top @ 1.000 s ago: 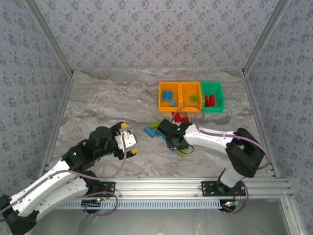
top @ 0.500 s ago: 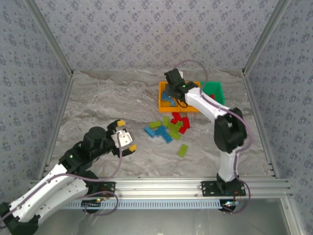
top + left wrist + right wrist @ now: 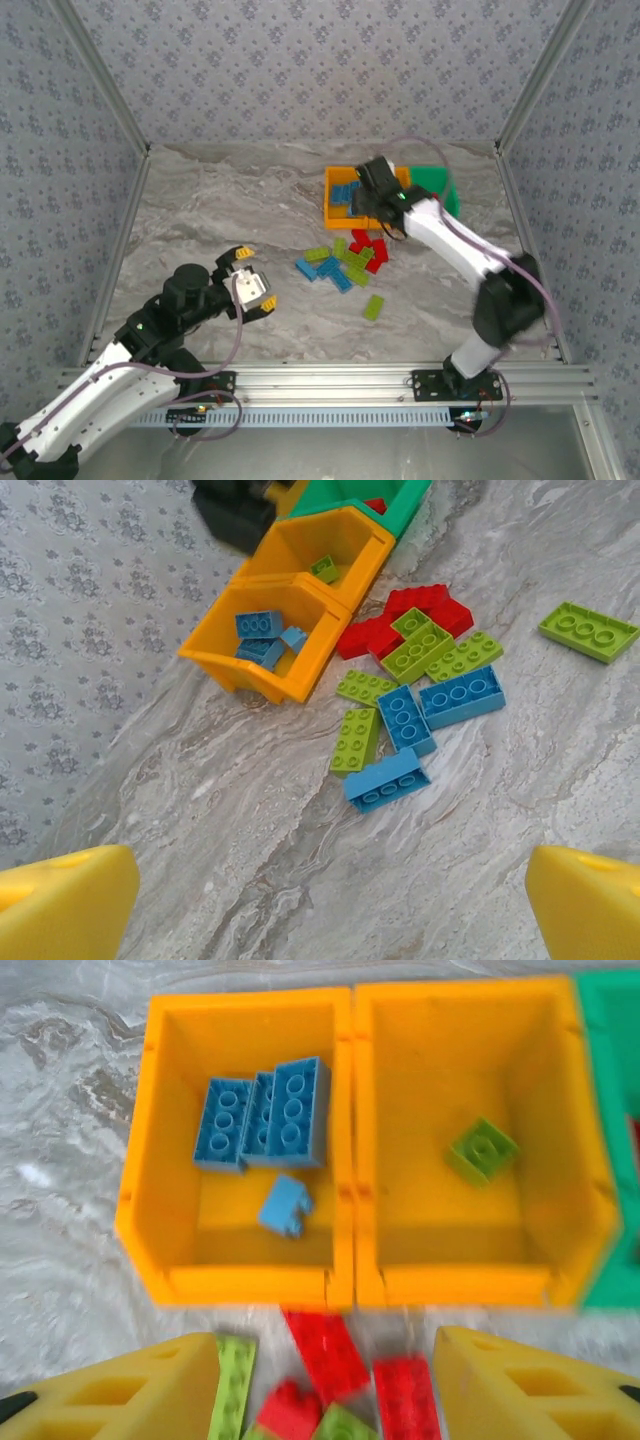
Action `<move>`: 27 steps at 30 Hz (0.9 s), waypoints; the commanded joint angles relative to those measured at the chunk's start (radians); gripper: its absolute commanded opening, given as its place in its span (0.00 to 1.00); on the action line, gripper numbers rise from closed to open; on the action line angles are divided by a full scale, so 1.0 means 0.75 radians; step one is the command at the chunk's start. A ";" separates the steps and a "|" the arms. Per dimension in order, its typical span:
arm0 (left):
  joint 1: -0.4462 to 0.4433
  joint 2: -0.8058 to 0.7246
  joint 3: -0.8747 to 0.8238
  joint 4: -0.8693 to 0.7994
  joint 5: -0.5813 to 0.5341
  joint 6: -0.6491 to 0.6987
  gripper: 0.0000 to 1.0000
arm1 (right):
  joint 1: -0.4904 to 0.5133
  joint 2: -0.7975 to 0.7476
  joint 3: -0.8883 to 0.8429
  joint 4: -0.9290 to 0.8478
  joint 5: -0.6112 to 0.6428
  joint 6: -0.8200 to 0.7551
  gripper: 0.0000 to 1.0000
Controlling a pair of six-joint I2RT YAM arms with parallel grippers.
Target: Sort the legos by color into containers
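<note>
- A grey, marble-veined table [image 3: 220, 210] carried three smooth, open-topped rectangular plastic bins, touching in a row at 1 o'clock from its middle.
- The left orange bin [image 3: 250, 1285] held three studded blue bricks [image 3: 265, 1125] side by side, with a smaller blue piece [image 3: 285, 1205] at 6 o'clock of them.
- The middle orange bin [image 3: 460, 1285] held one small lime green brick [image 3: 482, 1150], lying askew.
- The green bin [image 3: 605, 1110] closed the row at its 3 o'clock end, with a red brick [image 3: 375, 502] inside.
- A loose pile [image 3: 345, 260] of blue, lime and red studded bricks lay on the table at 6 o'clock of the orange bins.
- One flat lime brick [image 3: 374, 306] lay apart at 5 o'clock of the pile.
- The right gripper [image 3: 325, 1385] hung over the orange bins' near edge, its blocky yellow fingers spread and empty.
- The left gripper [image 3: 257, 280] sat at 8 o'clock from the table's middle, jaws spread wide and empty.
</note>
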 commanded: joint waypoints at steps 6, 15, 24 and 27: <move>0.007 0.064 -0.006 0.038 0.163 -0.034 0.99 | 0.229 -0.370 -0.561 -0.258 -0.054 0.495 0.87; 0.007 0.146 0.009 0.017 0.193 -0.027 0.99 | 0.438 -0.122 -0.642 -0.232 -0.116 0.703 0.88; 0.006 0.146 0.004 0.015 0.187 -0.020 0.99 | 0.427 -0.076 -0.773 -0.103 -0.149 0.759 0.46; 0.004 0.146 0.003 0.011 0.184 -0.019 0.99 | 0.424 -0.115 -0.775 -0.134 -0.117 0.768 0.34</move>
